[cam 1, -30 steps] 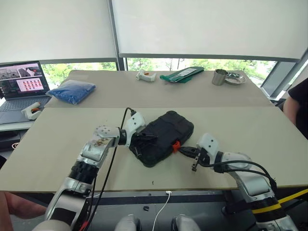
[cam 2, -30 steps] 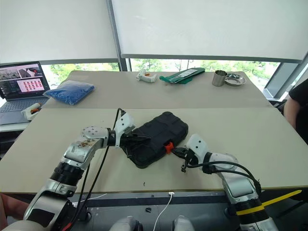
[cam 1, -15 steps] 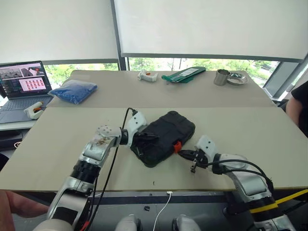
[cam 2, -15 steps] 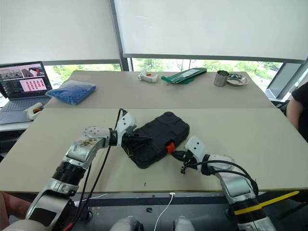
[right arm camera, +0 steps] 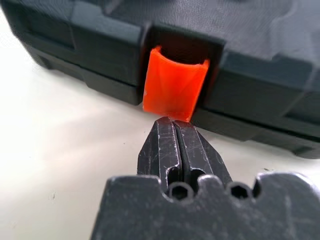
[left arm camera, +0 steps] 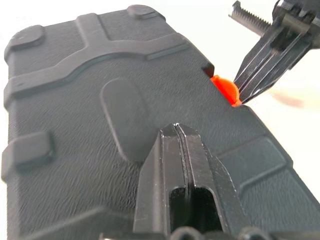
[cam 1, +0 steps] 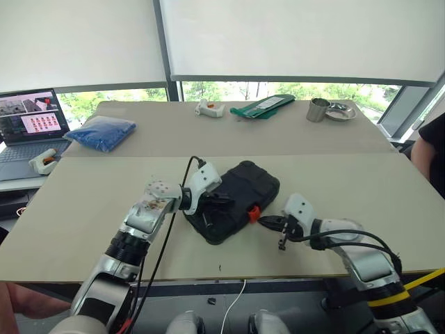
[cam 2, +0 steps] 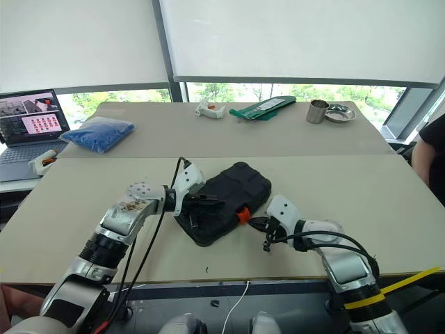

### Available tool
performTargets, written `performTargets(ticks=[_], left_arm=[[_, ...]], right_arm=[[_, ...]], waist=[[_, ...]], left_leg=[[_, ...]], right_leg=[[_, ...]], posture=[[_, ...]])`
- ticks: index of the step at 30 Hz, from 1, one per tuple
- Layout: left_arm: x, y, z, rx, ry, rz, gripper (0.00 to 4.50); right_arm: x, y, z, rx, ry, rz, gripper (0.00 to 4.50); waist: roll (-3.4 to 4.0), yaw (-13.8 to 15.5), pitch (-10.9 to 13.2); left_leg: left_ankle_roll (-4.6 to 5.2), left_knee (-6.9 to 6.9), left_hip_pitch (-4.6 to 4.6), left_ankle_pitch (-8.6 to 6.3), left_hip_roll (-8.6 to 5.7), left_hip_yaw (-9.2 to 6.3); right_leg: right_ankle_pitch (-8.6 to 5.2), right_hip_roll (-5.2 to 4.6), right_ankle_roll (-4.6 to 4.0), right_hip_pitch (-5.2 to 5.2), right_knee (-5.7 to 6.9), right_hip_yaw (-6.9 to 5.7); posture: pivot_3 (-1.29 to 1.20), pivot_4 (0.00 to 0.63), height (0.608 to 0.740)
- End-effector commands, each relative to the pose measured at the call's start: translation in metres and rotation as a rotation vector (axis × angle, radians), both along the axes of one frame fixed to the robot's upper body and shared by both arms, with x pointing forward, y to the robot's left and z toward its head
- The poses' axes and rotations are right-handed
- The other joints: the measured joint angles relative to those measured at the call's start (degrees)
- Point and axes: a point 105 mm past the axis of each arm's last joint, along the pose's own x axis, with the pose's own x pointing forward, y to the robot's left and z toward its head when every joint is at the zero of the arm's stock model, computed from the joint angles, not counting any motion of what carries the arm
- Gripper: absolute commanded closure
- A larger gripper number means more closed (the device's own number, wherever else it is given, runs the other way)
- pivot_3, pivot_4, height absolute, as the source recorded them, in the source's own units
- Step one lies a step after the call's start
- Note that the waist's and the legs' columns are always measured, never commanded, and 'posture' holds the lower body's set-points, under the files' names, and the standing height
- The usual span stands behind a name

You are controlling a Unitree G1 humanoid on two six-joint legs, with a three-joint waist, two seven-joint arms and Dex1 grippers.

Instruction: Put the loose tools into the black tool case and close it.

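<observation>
Black tool case (cam 1: 236, 198) still shut mid-frame, left gripper (left arm camera: 176, 131) nudged further onto lid, right gripper (right arm camera: 174, 124) still at orange latch (right arm camera: 174, 82), both pinched closed, empty.

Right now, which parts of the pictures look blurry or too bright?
Left wrist view: the table behind the black tool case is washed out white, and the right gripper looks soft. Right wrist view: its own fingers are sharp, and the orange latch glows.

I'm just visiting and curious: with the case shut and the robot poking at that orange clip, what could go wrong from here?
1. The right gripper, jaws shut, meets only the lower edge of the latch; it might slip off and leave it as it is.
2. The left gripper, jaws shut, only rests on the case lid, so a sideways push could slide the case across the table.
</observation>
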Motion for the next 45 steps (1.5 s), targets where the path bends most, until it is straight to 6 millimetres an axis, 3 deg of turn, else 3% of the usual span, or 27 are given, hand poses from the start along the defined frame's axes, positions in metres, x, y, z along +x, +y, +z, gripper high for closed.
performTargets(ticks=[1,13,41,45], left_arm=[[-0.021,0.015,-0.077,0.189,0.258,0.048,4.48],[-0.015,0.026,-0.086,0.256,0.23,0.092,4.48],[-0.033,0.024,-0.097,0.249,0.32,0.068,4.48],[-0.033,0.024,-0.097,0.244,0.32,0.072,4.48]], right_arm=[[0.001,0.003,0.011,0.031,-0.036,-0.001,4.5],[0.017,0.02,0.014,0.082,-0.059,-0.013,4.5],[0.027,0.059,0.025,0.195,-0.039,0.033,4.5],[0.019,0.056,0.022,0.177,0.006,0.05,4.5]], waist=[[-0.02,0.0,-0.04],[-0.14,-0.4,-0.09],[-0.16,-1.48,-0.1],[-0.17,-1.52,-0.09]], left_leg=[[0.01,-0.01,0.04,-0.01,0.0,-0.04],[-0.06,-0.01,0.16,-0.08,0.04,-0.05],[-0.17,-0.22,0.32,-0.14,0.2,-0.01],[-0.17,-0.42,0.34,-0.14,0.16,0.05]], right_leg=[[-0.05,0.02,0.0,-0.02,-0.01,-0.01],[-0.05,0.0,0.01,-0.01,-0.02,-0.02],[-0.05,-0.37,0.01,-0.13,-0.04,-0.21],[-0.05,-0.5,0.01,-0.17,-0.07,-0.28]], posture=[[0.0,0.15,0.74],[0.0,0.15,0.74],[0.0,0.15,0.74],[0.0,0.15,0.74]])
